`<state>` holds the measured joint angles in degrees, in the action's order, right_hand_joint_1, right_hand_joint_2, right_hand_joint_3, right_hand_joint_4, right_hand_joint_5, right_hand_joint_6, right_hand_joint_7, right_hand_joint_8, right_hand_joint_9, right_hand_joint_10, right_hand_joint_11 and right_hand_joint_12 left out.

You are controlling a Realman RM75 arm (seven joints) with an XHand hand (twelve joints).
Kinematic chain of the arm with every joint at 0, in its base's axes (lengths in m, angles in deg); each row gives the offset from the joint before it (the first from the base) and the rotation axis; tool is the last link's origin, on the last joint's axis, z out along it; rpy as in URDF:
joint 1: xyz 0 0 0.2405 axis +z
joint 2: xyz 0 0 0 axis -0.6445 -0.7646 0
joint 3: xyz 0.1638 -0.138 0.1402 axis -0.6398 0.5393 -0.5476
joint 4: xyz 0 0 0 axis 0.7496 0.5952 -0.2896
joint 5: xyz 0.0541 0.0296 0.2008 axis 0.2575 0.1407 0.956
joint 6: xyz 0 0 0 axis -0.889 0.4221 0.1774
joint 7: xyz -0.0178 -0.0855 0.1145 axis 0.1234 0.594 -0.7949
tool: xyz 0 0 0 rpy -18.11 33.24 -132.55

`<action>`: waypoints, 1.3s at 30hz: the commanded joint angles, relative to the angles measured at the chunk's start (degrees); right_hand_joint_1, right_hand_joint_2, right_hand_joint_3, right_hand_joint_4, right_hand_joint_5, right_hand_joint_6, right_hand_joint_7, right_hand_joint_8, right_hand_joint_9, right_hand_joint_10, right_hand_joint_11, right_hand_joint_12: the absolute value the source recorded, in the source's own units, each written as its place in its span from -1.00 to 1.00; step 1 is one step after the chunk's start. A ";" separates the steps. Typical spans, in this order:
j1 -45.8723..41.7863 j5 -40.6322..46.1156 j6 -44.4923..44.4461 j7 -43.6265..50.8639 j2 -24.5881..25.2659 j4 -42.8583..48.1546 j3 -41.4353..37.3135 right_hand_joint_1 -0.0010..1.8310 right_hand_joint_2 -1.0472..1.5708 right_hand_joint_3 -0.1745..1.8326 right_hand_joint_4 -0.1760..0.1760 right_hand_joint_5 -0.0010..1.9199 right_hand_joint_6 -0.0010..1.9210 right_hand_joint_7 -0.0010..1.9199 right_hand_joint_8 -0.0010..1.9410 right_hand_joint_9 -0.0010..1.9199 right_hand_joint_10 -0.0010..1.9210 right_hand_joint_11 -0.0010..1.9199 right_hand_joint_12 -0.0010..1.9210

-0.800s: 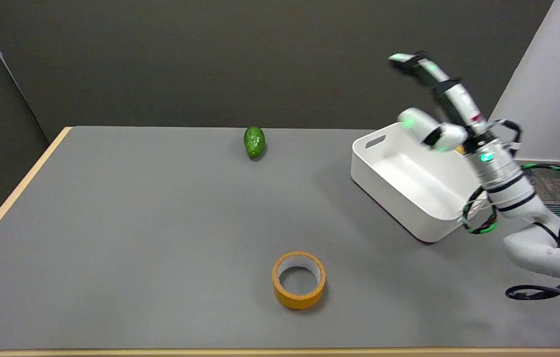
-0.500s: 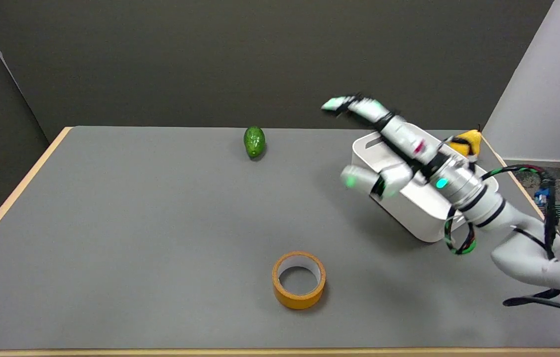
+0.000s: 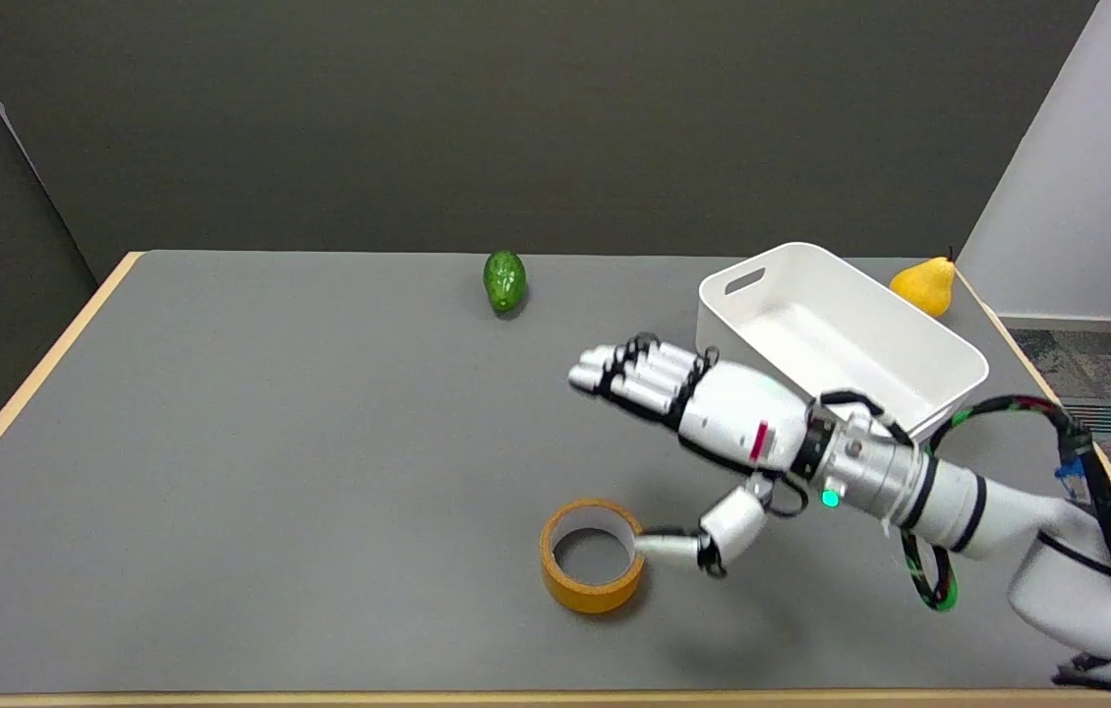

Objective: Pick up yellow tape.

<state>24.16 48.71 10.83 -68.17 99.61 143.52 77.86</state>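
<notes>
The yellow tape (image 3: 593, 556) is a flat-lying roll with a white inner core, on the grey table near the front edge. My right hand (image 3: 703, 418) hovers just right of and above it, palm down and holding nothing. Its fingers (image 3: 629, 375) stretch out to the left, well behind the roll. The thumb (image 3: 673, 547) points left and its tip reaches the roll's right rim; whether it touches the rim I cannot tell.
A white bin (image 3: 836, 334) stands at the back right, behind my forearm. A yellow pear (image 3: 924, 285) lies beyond the bin near the table's right edge. A green avocado (image 3: 504, 280) sits at the back centre.
My right arm has swung down and left from high above the bin to low over the table beside the tape. The pear, hidden earlier by the arm, now shows. The tape has not moved.
</notes>
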 commanded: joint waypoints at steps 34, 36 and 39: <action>6.20 -18.59 12.57 3.59 7.89 -0.30 10.20 -0.60 0.14 0.01 0.01 -1.00 -0.88 -1.00 -0.85 -1.00 -0.79 -1.00 -0.18; 6.73 -18.00 11.56 3.59 8.67 -1.59 10.28 -0.60 0.14 0.01 0.02 -1.00 -0.88 -1.00 -0.85 -1.00 -0.78 -1.00 -0.18; 6.86 -17.75 10.88 3.59 9.22 -3.06 10.28 -0.60 0.14 0.01 0.04 -1.00 -0.88 -1.00 -0.85 -1.00 -0.78 -1.00 -0.18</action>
<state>25.22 30.87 23.47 -64.52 104.69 147.80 85.00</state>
